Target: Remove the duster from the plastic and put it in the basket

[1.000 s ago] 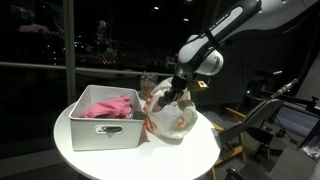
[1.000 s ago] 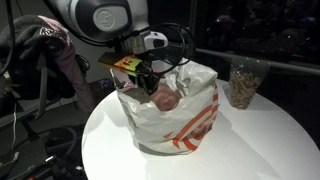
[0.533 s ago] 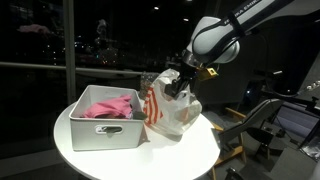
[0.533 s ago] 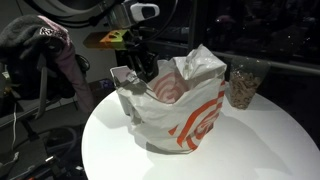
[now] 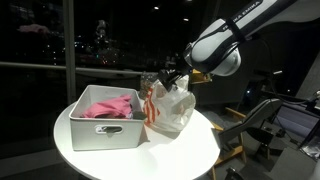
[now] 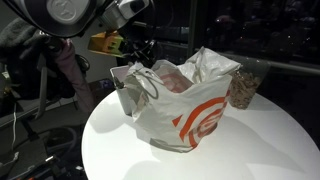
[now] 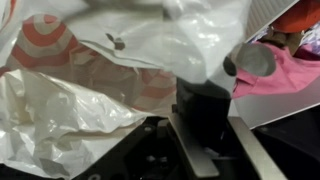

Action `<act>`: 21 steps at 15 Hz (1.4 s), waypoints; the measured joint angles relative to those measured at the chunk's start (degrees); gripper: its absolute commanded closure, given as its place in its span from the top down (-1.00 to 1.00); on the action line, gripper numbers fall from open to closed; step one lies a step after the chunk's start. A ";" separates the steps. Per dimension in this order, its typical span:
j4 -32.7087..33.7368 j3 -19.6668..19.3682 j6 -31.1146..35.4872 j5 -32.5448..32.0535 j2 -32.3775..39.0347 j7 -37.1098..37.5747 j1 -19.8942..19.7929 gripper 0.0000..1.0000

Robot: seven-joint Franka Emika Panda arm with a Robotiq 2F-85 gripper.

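The plastic bag [image 5: 172, 112] stands on the round white table, right beside the grey-white basket [image 5: 100, 135]. My gripper [image 5: 170, 80] is at the bag's top rim on the side nearest the basket; it also shows in an exterior view [image 6: 143, 62]. In the wrist view my gripper [image 7: 205, 95] has its jaws partly open, with the crinkled plastic [image 7: 90, 100] over the tips. The dull pinkish patch inside the bag's open mouth [image 6: 195, 120] is its own print showing through. The basket's wall [image 7: 275, 100] is just right of the jaws.
A brighter magenta cloth [image 5: 110, 105] lies in the basket and shows in the wrist view [image 7: 290, 72]. A clear jar of brown pieces [image 6: 242, 88] stands behind the bag. The table [image 6: 260, 140] ends close around these things. Dark furniture stands beyond it.
My gripper rose out of the bag's inside to its rim and shifted toward the basket. The bag was pulled up and its mouth opened wider.
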 measured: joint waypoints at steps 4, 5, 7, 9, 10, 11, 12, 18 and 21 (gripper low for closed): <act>-0.67 -7.47 16.81 5.28 5.69 1.58 13.27 -0.82; -0.70 -8.13 20.23 2.08 6.57 4.73 14.91 -0.81; -1.03 -8.58 25.82 -6.71 7.29 10.17 15.81 -0.80; -1.49 -9.43 29.71 -16.36 7.61 14.18 15.73 -0.79; -1.50 -9.92 30.65 -20.68 8.16 15.84 15.61 -0.76; -1.21 -10.40 31.06 -25.30 9.23 18.01 15.43 -0.74; -0.56 -10.80 31.08 -29.67 10.74 20.29 15.16 -0.73; 11.49 -9.24 23.40 -50.79 23.38 32.44 10.79 -0.70; 17.55 -4.50 17.81 -58.15 27.80 37.31 6.60 0.23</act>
